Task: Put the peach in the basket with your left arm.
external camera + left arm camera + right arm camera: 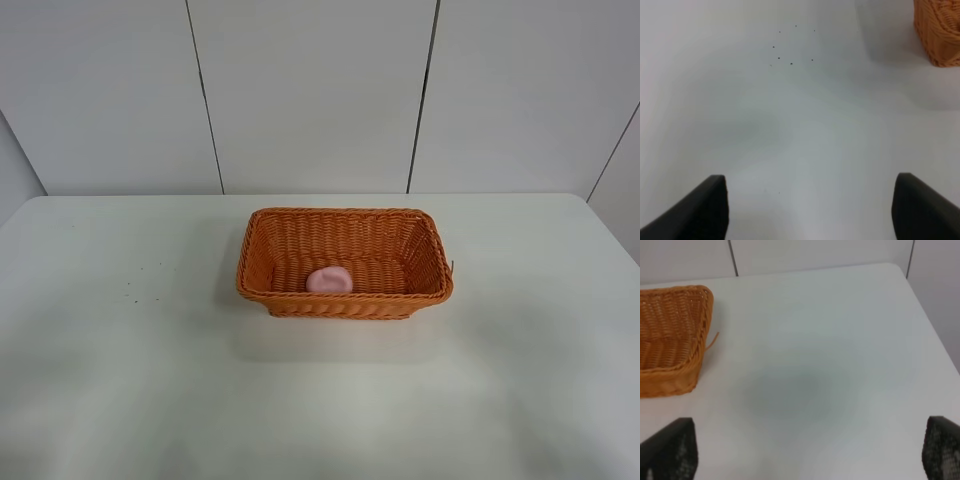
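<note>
Bare desk [320, 400] is seen nearest; beyond it, the peach [329, 280] lies inside the basket [345, 300]. With the left end effector [810, 210] spread apart and empty, only a clear retreat is judged needed.

A white table [120, 380] fills the near and middle ground, matte and softly lit, with a few tiny dark specks [135, 285] toward its left. Behind its far edge stands a white panelled wall [310, 90] divided by thin dark vertical seams.
</note>
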Robot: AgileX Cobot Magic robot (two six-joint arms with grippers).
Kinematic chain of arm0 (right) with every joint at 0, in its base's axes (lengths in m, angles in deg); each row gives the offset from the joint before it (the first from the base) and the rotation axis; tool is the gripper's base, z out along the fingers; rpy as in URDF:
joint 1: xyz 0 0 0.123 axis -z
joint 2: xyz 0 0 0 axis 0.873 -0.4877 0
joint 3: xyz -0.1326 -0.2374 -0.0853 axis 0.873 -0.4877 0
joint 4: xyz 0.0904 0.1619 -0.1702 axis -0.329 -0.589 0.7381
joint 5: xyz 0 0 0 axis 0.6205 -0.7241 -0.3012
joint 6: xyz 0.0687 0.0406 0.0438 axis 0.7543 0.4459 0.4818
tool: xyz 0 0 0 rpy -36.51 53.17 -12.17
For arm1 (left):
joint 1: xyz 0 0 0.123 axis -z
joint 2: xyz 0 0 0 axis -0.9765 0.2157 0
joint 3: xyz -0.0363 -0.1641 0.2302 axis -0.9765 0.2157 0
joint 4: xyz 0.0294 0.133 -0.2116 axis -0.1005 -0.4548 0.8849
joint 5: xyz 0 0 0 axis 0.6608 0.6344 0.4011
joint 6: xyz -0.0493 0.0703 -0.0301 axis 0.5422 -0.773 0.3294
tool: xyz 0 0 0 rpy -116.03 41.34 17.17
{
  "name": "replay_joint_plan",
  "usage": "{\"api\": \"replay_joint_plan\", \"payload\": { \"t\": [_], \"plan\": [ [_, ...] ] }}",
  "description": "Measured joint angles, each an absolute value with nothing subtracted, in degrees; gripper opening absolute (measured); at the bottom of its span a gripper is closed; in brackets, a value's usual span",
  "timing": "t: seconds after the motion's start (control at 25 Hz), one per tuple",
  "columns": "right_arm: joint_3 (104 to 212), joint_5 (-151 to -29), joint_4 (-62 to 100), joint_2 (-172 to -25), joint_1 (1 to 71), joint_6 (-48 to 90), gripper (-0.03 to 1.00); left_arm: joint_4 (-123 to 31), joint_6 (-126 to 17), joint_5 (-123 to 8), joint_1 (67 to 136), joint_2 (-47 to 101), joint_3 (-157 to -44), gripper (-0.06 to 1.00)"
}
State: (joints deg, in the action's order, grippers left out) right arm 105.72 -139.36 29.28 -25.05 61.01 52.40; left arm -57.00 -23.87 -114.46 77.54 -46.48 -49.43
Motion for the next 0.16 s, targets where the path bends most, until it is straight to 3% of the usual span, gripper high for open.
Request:
{"api": "replay_joint_plan", "payload": {
  "t": [0.16],
  "plan": [
    [105.7, -139.4, 29.3, -25.1, 61.0, 52.4, 0.69, -57.0, -23.9, -114.5, 77.5, -46.5, -49.4, 0.78]
  ]
}}
